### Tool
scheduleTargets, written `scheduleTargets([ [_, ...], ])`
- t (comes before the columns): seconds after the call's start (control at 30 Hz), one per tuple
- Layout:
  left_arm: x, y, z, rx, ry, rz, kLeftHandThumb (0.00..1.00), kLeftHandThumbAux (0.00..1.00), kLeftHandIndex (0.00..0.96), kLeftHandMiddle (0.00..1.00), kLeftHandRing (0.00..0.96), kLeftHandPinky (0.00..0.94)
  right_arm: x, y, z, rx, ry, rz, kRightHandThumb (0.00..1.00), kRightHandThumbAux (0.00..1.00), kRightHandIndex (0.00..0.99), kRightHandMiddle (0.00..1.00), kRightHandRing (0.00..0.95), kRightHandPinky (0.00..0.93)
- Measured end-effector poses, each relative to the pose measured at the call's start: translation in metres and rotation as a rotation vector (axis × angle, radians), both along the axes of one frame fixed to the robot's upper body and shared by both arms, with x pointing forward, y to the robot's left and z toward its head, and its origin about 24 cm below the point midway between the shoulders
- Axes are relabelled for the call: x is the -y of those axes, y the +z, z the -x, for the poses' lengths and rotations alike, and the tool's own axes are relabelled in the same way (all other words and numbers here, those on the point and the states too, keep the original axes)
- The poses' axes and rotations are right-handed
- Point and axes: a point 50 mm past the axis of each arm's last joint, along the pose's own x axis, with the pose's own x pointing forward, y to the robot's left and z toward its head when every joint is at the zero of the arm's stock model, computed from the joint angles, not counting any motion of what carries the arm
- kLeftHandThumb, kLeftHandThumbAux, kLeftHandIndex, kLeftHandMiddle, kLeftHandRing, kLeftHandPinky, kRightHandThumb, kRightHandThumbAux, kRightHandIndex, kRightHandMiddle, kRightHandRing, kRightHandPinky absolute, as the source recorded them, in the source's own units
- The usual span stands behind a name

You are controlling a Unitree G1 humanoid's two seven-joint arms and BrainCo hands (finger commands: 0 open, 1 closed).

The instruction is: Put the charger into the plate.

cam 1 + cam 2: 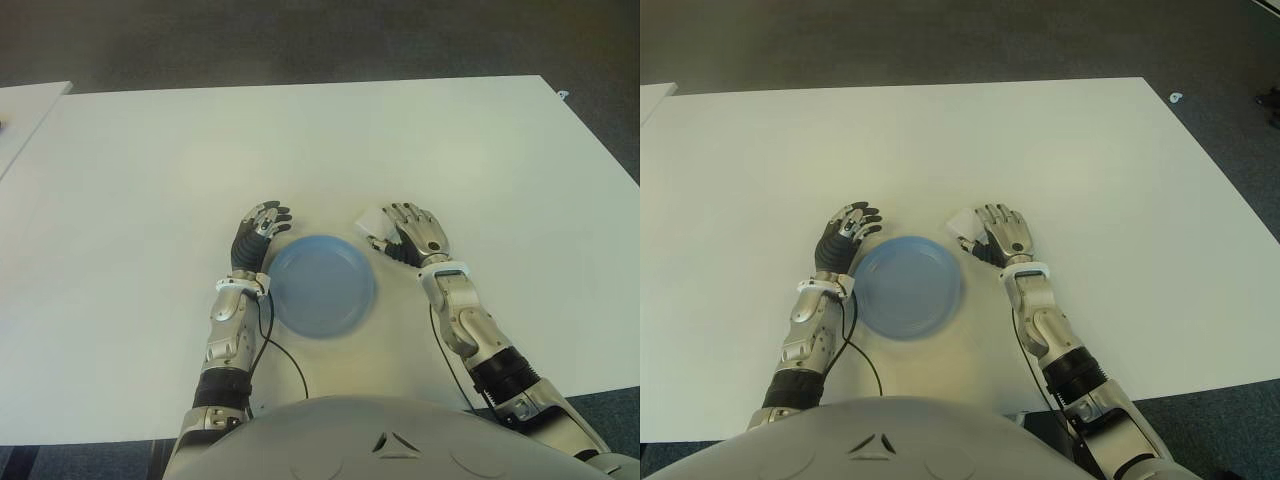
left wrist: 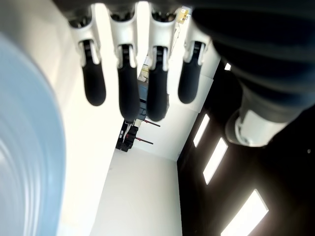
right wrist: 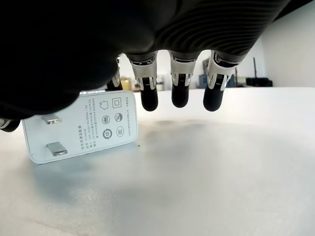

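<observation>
The charger [image 1: 371, 222] lies on the table [image 1: 150, 180] mid-width, just off the plate [image 1: 322, 286], beside the right hand [image 1: 415, 234], whose fingers [image 3: 180, 93] hang apart, unclosed; left hand [image 1: 259, 236] open beside the plate's other rim.

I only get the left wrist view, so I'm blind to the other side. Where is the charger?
Observer: The charger sits on the table, just outside the plate, on its right-hand side.
Operator: Is the right robot hand holding it?
Observer: Not visibly. The right robot hand is beside it, three fingers hanging clear of the table.
Operator: How does the charger lie?
Observer: In the right wrist view its pronged face shows; the prongs look folded flat.
Operator: And the plate?
Observer: Nothing lies in it; the left robot hand is open at its left rim.
</observation>
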Motion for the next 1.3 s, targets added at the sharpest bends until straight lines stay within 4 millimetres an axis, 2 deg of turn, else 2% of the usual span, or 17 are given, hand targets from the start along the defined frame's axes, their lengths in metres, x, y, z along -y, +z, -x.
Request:
scheduleTargets([
  [0.93, -0.001, -0.001, 0.004, -0.001, -0.003, 0.039, 0.0, 0.568, 0.333, 0.392, 0.384, 0.364, 0.004, -0.019, -0.003, -0.024, -0.008, -0.007, 0.397, 0.106, 0.0, 0.0, 0.0, 0.006],
  [1.1, -0.001, -0.001, 0.004, -0.001, -0.004, 0.039, 0.0, 0.566, 0.332, 0.39, 0.383, 0.365, 0.004, -0.02, -0.004, -0.02, -0.01, -0.001, 0.407, 0.114, 0.0, 0.0, 0.0, 0.048],
  [1.23, -0.001, -0.001, 0.004, 0.0, -0.004, 0.038, 0.0, 0.564, 0.332, 0.39, 0.383, 0.366, 0.005, -0.021, -0.005, -0.011, -0.009, 0.001, 0.443, 0.168, 0.0, 0.0, 0.0, 0.128],
  [1.27, -0.001, -0.001, 0.004, 0.001, -0.004, 0.038, 0.0, 0.563, 0.332, 0.39, 0.382, 0.366, 0.005, -0.021, -0.005, -0.008, -0.007, 0.001, 0.447, 0.186, 0.004, 0.011, 0.024, 0.152],
  [1.3, 0.0, -0.001, 0.004, 0.001, -0.004, 0.038, 0.0, 0.561, 0.332, 0.389, 0.381, 0.365, 0.005, -0.021, -0.006, -0.002, -0.005, 0.002, 0.466, 0.224, 0.064, 0.135, 0.155, 0.258],
])
